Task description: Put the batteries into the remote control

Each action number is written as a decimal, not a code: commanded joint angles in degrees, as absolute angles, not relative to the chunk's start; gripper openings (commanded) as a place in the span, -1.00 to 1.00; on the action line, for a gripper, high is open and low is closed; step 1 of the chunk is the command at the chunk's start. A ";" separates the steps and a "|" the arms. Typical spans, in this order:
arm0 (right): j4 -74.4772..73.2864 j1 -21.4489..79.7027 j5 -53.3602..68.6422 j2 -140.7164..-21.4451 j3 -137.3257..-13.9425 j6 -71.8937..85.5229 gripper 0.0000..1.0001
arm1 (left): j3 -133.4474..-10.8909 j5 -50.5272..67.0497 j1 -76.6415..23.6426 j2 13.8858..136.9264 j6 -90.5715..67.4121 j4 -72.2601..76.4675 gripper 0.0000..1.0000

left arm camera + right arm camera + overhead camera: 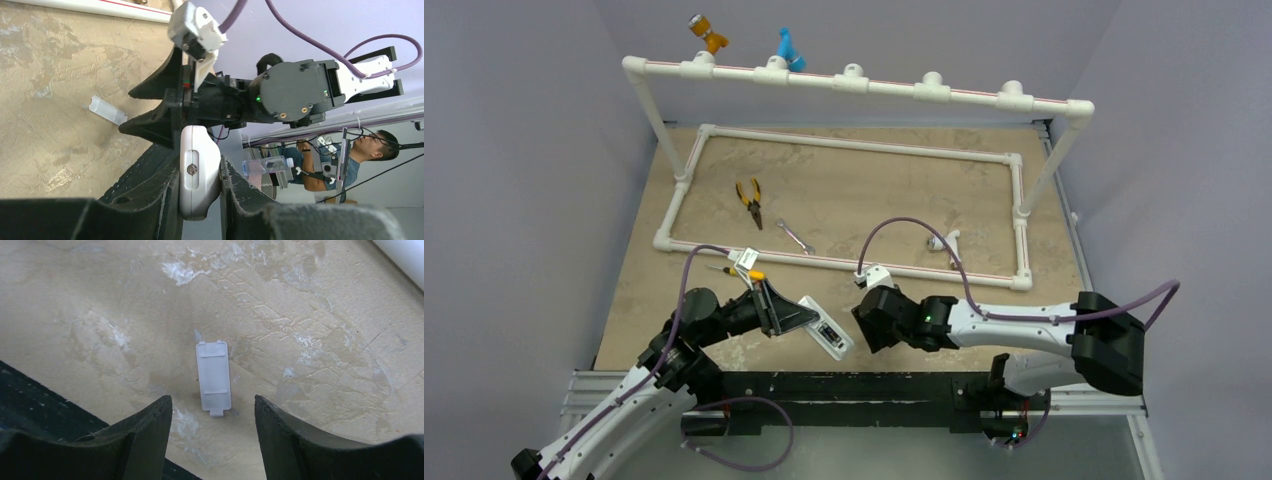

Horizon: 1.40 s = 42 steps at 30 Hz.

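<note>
My left gripper [198, 165] is shut on the white remote control [200, 172], clamping its two flat faces so that one narrow edge with a small screw faces the wrist camera. From above, the remote control [830, 336] hangs tilted just over the table's near edge, held by the left gripper [802, 316]. Close beside it on the right, my right gripper [869, 325] points down at the table. Its jaws stand open over a small flat white cover piece [214, 381] lying on the table, and nothing is between them [212, 399]. The batteries are in the remote control's open compartment.
Yellow-handled pliers [750, 200], a silver wrench [796, 237] and a yellow-handled screwdriver [742, 272] lie behind the grippers. A white pipe frame [854, 145] borders the back of the table, with orange [707, 33] and blue [789, 48] fittings on its top rail.
</note>
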<state>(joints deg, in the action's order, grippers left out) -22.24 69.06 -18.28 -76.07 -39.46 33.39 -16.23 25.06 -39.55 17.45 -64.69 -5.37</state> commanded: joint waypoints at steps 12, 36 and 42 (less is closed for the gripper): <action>-20.84 65.39 -16.20 -70.95 -35.95 34.10 0.14 | -16.16 25.14 -39.74 16.72 -63.98 -3.14 -1.00; -18.28 65.04 -14.56 -74.65 -34.76 35.60 0.02 | -16.17 24.96 -39.79 16.61 -63.90 -3.43 -1.00; -17.28 64.95 -13.77 -75.18 -34.46 36.37 -0.03 | -16.23 24.93 -39.75 16.52 -63.91 -3.42 -1.00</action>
<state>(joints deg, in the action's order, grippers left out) -18.87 65.17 -13.91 -74.89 -35.18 34.65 -16.14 25.06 -39.57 16.80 -64.71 -5.48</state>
